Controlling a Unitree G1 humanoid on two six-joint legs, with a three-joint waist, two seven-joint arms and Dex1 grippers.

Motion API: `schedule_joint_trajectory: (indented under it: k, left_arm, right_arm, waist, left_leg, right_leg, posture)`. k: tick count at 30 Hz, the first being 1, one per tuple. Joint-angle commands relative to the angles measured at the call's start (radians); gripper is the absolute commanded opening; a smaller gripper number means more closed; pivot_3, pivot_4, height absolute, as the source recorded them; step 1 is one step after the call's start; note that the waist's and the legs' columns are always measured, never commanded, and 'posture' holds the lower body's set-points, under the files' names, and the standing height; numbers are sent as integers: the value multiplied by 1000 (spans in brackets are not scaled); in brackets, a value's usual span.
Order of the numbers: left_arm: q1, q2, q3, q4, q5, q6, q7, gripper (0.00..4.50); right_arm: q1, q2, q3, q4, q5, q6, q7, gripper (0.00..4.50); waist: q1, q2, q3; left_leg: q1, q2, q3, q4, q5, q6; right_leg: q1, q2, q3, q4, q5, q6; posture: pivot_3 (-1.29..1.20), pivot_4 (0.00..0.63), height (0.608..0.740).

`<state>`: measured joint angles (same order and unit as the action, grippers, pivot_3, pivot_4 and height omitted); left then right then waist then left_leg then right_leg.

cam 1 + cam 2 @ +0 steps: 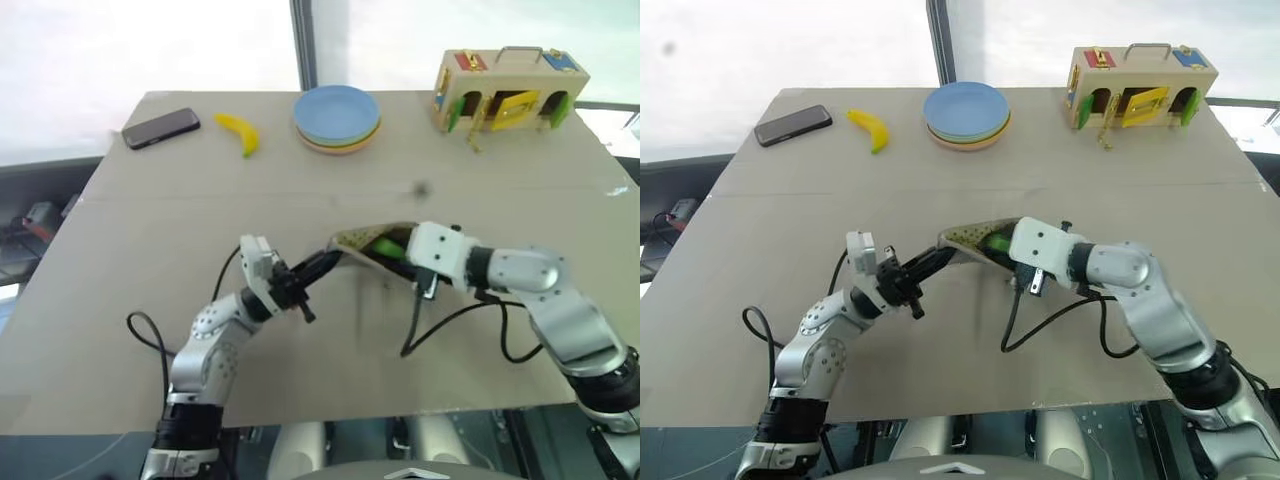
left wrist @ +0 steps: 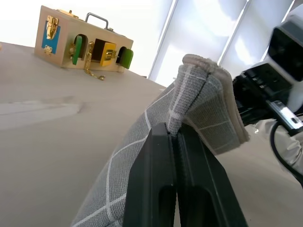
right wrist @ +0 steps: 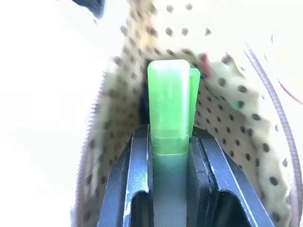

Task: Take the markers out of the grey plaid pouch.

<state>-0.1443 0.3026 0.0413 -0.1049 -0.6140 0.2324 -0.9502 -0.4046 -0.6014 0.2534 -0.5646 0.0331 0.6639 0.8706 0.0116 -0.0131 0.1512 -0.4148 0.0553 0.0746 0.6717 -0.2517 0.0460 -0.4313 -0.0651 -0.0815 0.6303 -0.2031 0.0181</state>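
Draw the green marker (image 3: 168, 113) straight out along the mouth of the pouch (image 1: 362, 247), right gripper (image 3: 168, 142) clamped on it; keep left gripper (image 2: 177, 142) pinched shut on the pouch edge, pouch held lifted over mid-table; red marker probably deeper inside, only a red glimpse; phone (image 1: 161, 127), banana (image 1: 240, 132), plates (image 1: 337, 117), latch box (image 1: 508, 92) far off, not obstructing.
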Motion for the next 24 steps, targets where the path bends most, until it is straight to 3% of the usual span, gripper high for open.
schedule_joint_trajectory:
  k: [1,5,9,14,18,22,24]
  left_arm:
    - [-25,7,10,-11,-11,2,0,0]
    - [-31,8,6,-10,-3,5,3,0]
    - [-25,13,2,-9,17,-5,10,0]
    - [-7,3,-10,-19,56,-31,37,0]
    - [2,-2,-12,-32,80,-51,60,0]
    - [14,4,-26,-47,97,-63,60,0]
    - [13,5,-32,-50,102,-66,61,0]
  right_arm:
    - [4,27,-91,-85,108,79,-12,353]
    - [4,123,-254,-147,288,213,-63,353]
    - [-94,243,-534,-166,531,382,-179,353]
    - [-251,236,-785,-100,725,538,-351,353]
    - [-161,-77,-630,27,478,464,-386,353]
    - [-63,-263,-427,254,293,305,-362,353]
    - [-42,-300,-302,416,200,198,-330,353]
  waist:
    - [0,0,0]
    - [1,0,0]
    - [2,0,1]
    - [2,0,1]
    - [5,0,1]
    - [-2,0,0]
    - [-4,0,0]
  left_leg:
    - [0,0,0,0,0,0]
    - [-1,0,0,0,0,0]
    - [-1,0,0,0,0,0]
    - [-1,0,0,0,0,0]
    - [-1,-2,0,-2,0,0]
    - [-1,-7,2,-2,-1,1]
    - [0,-7,3,-2,-1,2]
  right_leg:
    - [0,0,0,0,0,0]
    - [0,0,0,0,0,0]
    - [0,0,0,-1,2,-3]
    - [0,0,0,-1,2,-4]
    - [0,-2,0,-2,2,-4]
    - [0,-4,3,-3,2,-4]
    - [0,-3,5,-3,2,-3]
  posture:
    - [0,150,740]
    - [0,150,740]
    - [0,150,740]
    - [0,150,740]
    - [0,150,740]
    - [0,150,740]
    - [0,150,740]
